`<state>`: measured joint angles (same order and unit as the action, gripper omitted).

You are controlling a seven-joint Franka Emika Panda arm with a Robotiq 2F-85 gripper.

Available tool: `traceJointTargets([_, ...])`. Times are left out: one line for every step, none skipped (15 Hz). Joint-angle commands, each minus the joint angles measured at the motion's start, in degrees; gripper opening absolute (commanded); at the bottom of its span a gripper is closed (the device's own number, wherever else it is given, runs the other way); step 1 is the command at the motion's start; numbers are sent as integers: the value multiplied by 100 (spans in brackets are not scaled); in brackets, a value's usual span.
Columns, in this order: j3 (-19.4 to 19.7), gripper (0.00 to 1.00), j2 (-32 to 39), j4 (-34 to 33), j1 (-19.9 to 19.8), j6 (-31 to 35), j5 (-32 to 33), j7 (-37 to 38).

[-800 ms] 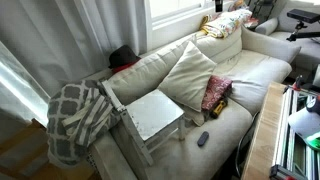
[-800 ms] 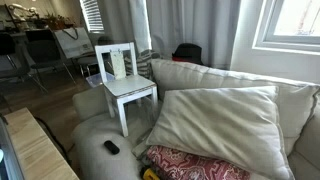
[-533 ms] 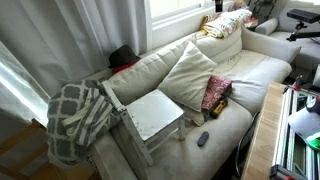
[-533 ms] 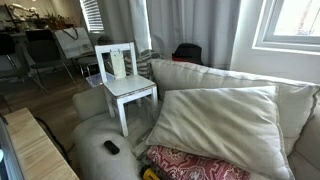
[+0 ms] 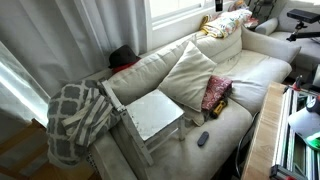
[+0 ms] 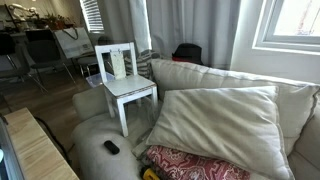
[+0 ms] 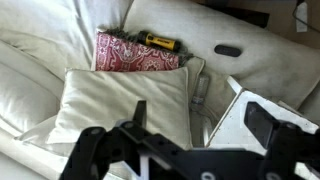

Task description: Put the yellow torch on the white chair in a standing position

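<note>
Claw (image 7: 200, 112) hangs wide open, holding nothing, above the sofa (image 7: 270, 65). The yellow torch (image 7: 160, 41) lies flat against the red cushion (image 7: 135, 55), well apart from the white chair (image 7: 240, 118).

A chair (image 5: 155, 115) stands on the sofa (image 5: 250, 68) seat at one end, a small gadget (image 5: 203, 138) lying near it. Further along, a torch (image 7: 158, 41) lies against a smaller cushion (image 7: 135, 55), itself before a larger cushion (image 7: 125, 100)

Cream sofa (image 5: 252, 70), grey curtains (image 6: 205, 25), bright window (image 6: 295, 20), checked throw (image 5: 75, 115) over sofa arm, wooden floor (image 6: 50, 105)
</note>
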<state>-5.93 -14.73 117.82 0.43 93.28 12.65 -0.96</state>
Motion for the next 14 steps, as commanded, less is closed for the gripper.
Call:
traceJointTargets([-174,100,32,0,196,-188,785,41])
traceJointTargets([-190,100,50,284,241,50,999,-58])
traceJointTargets([-184,100,42,528,306,252,1101,-234])
traceJointTargets([-161,100,1,840,380,594,1152,-402])
traceJointTargets([-143,100,0,1133,428,881,1243,-537])
traceJointTargets([-75,100,-9,1442,469,1333,1214,-741])
traceJointTargets([-38,100,42,1714,486,1678,1210,-935])
traceJointTargets([14,100,85,1979,494,2087,1119,-1161])
traceJointTargets([76,100,152,2219,493,2492,1015,-1396])
traceJointTargets([-65,100,180,1727,448,1901,1065,-977])
traceJointTargets([-43,100,221,1889,442,2064,1065,-1009])
traceJointTargets([-41,100,237,1877,441,2062,1064,-997])
traceJointTargets([-43,100,232,1824,441,2054,1064,-997])
traceJointTargets([-43,100,222,1767,441,2038,1065,-997])
